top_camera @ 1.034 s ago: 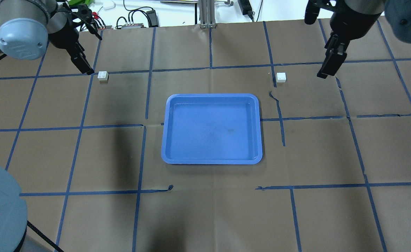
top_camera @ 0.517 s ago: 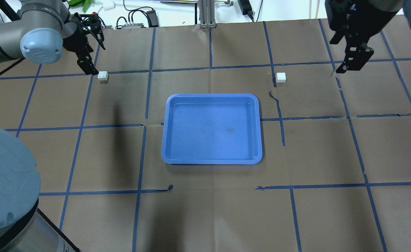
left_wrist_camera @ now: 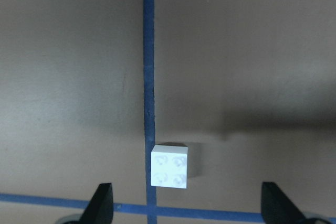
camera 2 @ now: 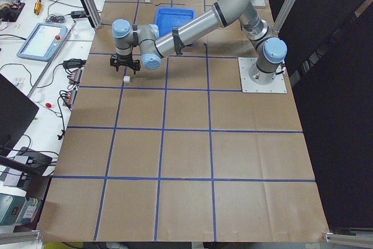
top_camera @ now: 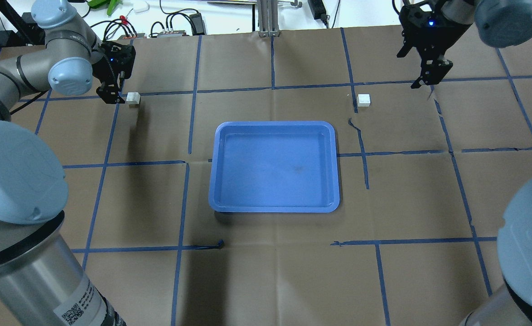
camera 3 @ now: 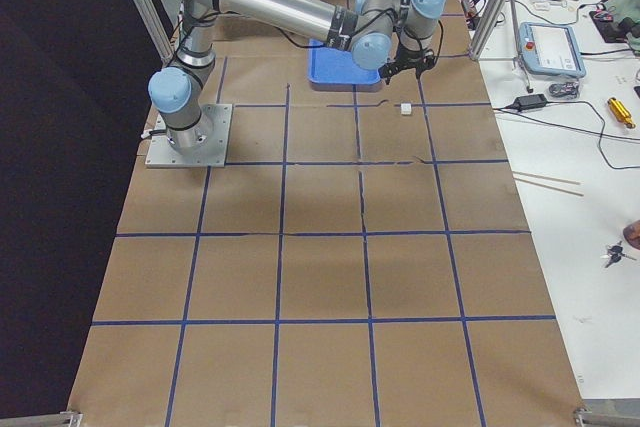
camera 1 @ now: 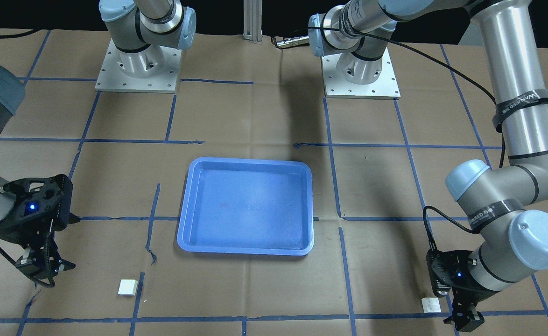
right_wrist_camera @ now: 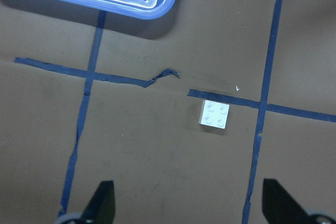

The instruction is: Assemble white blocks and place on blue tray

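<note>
Two white blocks lie on the brown paper, apart from each other. The left one (top_camera: 133, 98) (camera 1: 431, 304) sits just beside my left gripper (top_camera: 110, 98) (camera 1: 464, 322), which is open; in the left wrist view the block (left_wrist_camera: 170, 166) lies just ahead of the open fingers (left_wrist_camera: 100, 204), nearer the left one. The right block (top_camera: 363, 100) (camera 1: 128, 287) (right_wrist_camera: 214, 114) lies some way from my open right gripper (top_camera: 422, 82) (camera 1: 40, 274). The blue tray (top_camera: 274, 168) (camera 1: 246, 205) sits empty in the middle, between the blocks.
Blue tape lines (top_camera: 193, 90) grid the paper, torn in places (top_camera: 356, 124). Cables and devices (top_camera: 171, 27) lie along the far edge. The arm bases (camera 1: 136, 70) stand on the robot's side of the table.
Both arms have swung so the wrists point down at the table. The left gripper has closed in beside the left block. The right gripper has shifted left towards the right block. The blocks have not moved.
</note>
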Action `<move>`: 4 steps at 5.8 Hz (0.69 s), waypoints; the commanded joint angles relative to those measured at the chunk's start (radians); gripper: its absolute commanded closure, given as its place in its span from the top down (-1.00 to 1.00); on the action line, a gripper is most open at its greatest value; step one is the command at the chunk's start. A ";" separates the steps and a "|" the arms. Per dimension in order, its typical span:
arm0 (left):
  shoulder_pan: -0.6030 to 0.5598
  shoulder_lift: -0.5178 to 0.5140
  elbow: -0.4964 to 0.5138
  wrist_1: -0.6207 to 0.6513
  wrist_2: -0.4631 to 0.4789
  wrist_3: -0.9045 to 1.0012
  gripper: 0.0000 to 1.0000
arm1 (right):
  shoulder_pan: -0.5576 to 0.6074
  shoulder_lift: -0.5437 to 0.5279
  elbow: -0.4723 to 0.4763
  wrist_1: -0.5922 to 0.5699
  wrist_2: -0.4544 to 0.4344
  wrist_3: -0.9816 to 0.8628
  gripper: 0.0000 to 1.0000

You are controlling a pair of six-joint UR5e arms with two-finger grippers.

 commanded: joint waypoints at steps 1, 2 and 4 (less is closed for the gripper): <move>0.006 -0.064 0.061 -0.024 0.008 0.030 0.97 | 0.000 0.091 -0.002 -0.057 0.052 0.060 1.00; 0.006 -0.073 0.061 -0.029 0.002 0.024 0.97 | 0.001 0.123 0.004 -0.106 0.078 0.101 1.00; 0.006 -0.085 0.052 -0.029 -0.004 0.019 0.78 | 0.002 0.180 0.012 -0.157 0.126 0.108 1.00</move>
